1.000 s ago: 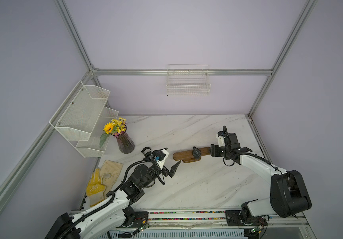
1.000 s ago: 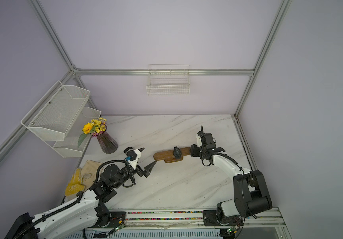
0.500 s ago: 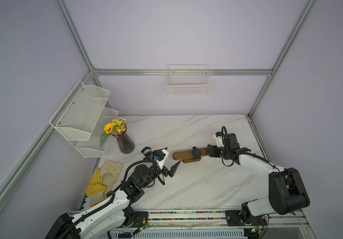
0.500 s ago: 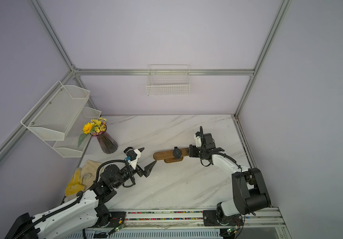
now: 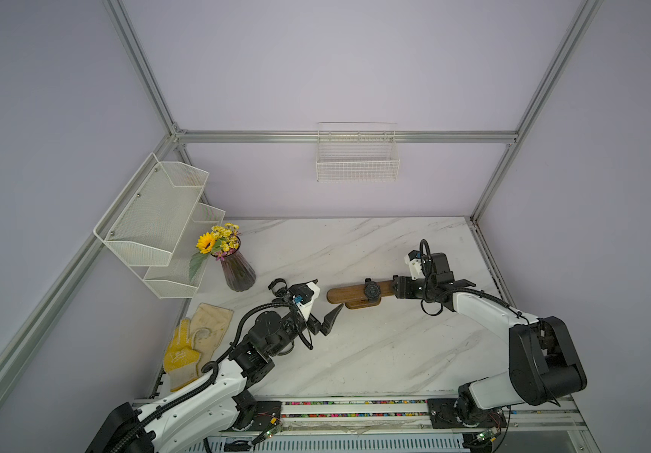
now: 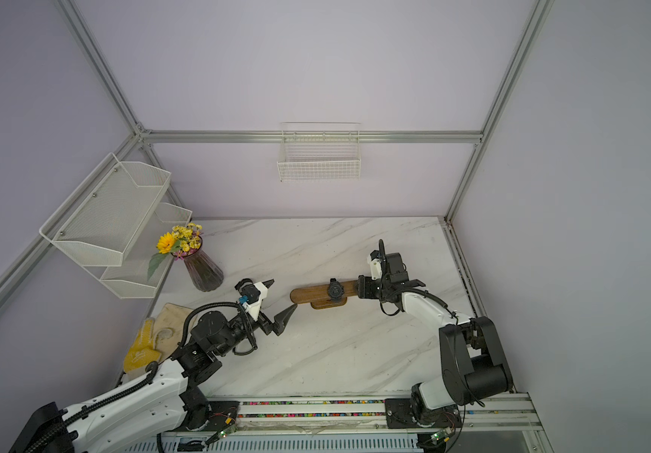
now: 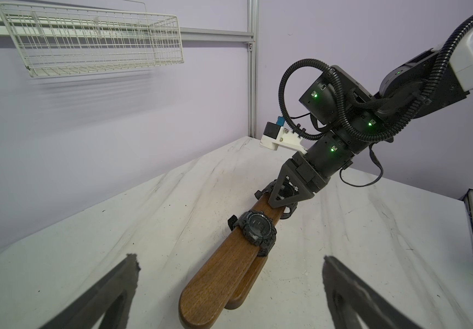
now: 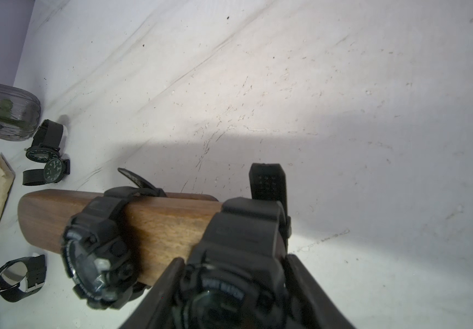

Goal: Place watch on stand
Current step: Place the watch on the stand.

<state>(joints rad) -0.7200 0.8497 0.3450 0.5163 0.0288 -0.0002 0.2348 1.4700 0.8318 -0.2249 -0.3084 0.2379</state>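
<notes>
1. Stand (image 5: pixel 345 294) lies mid-desk in both top views, dark wood bar on an oval base, and the desk (image 5: pixel 355 353) is white marble.
2. Right pincer (image 5: pixel 396 288) is at the stand's right end, fingers clamped on either side of the case of a black held watch (image 8: pixel 229 284).
3. Held watch strap loops round the bar end and its tail sticks up behind the bar. Right wrist view is close and dark, so the fit is hard to judge.
4. Second watch (image 5: pixel 372 290), black and chunky, is already strapped round the bar near the middle, just beside the held watch and not touching it.
5. Left pincer (image 5: pixel 330 293) is spread wide and holds nothing. It sits just off the stand's left end, pointing along the bar, with no contact.
6. Three loose watches (image 8: pixel 43 142) lie on the desk near the vase (image 5: pixel 237 272), which holds yellow flowers.
7. Gloves (image 5: pixel 194 345) are at the desk's left edge.
</notes>
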